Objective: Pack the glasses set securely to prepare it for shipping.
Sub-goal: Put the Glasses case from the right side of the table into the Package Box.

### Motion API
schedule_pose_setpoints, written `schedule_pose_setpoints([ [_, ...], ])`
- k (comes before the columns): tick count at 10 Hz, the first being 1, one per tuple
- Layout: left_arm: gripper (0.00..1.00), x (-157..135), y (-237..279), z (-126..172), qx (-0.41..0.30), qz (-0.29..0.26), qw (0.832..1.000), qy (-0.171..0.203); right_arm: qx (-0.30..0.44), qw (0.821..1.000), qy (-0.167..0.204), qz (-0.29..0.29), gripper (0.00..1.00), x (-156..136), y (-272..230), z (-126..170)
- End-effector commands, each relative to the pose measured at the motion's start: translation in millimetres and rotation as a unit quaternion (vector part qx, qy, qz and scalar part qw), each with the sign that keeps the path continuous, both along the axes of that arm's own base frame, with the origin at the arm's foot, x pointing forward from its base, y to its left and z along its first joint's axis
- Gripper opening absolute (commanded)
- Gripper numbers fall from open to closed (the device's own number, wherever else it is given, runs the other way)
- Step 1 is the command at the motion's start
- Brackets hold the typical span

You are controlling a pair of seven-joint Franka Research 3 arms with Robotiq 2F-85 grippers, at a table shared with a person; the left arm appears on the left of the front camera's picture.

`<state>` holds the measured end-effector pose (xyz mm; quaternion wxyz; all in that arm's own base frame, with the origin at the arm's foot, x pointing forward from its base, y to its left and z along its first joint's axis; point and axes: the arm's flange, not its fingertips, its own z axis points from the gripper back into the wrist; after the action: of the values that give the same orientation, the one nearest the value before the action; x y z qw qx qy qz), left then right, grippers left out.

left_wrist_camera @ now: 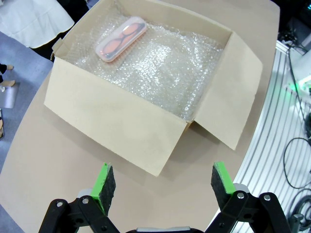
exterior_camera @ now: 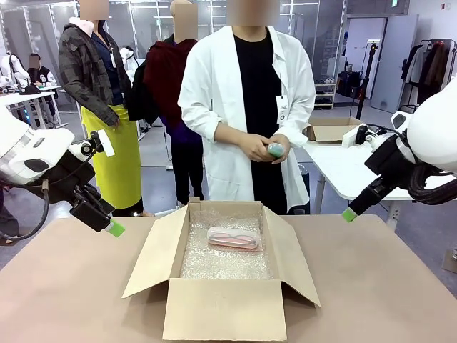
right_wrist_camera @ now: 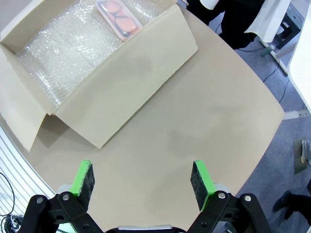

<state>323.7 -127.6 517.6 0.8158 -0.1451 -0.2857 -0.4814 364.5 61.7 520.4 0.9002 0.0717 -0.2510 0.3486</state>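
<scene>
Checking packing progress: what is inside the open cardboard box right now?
Inside the open brown cardboard box lies one pink see-through oblong glasses case, resting on a clear bubble-wrap lining toward the far wall. The lining hides the box floor beneath it.

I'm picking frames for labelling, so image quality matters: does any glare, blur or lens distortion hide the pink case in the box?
Front view: even light, sharp; the pink case reads clearly on glinting bubble wrap. Left wrist view: wrap sparkles brightly, case crisp, box edges nearly straight. Right wrist view: case sharp but close to the top edge; soft shadow under the box flap.
</scene>
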Motion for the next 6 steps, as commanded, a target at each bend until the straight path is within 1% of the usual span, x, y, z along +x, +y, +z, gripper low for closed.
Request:
schedule_pose_setpoints([
  [1, 1.0, 1.3, 1.7, 0.6, -0.009, -0.007, 1.0, -0.005, -0.001, 1.0, -0.004, 0.0, 1.0, 1.8, 0.3, 1.6],
  [6, 1.0, 1.3, 1.7, 0.6, -0.009, -0.007, 1.0, -0.005, -0.001, 1.0, -0.004, 0.0, 1.0, 1.8, 0.3, 1.6],
])
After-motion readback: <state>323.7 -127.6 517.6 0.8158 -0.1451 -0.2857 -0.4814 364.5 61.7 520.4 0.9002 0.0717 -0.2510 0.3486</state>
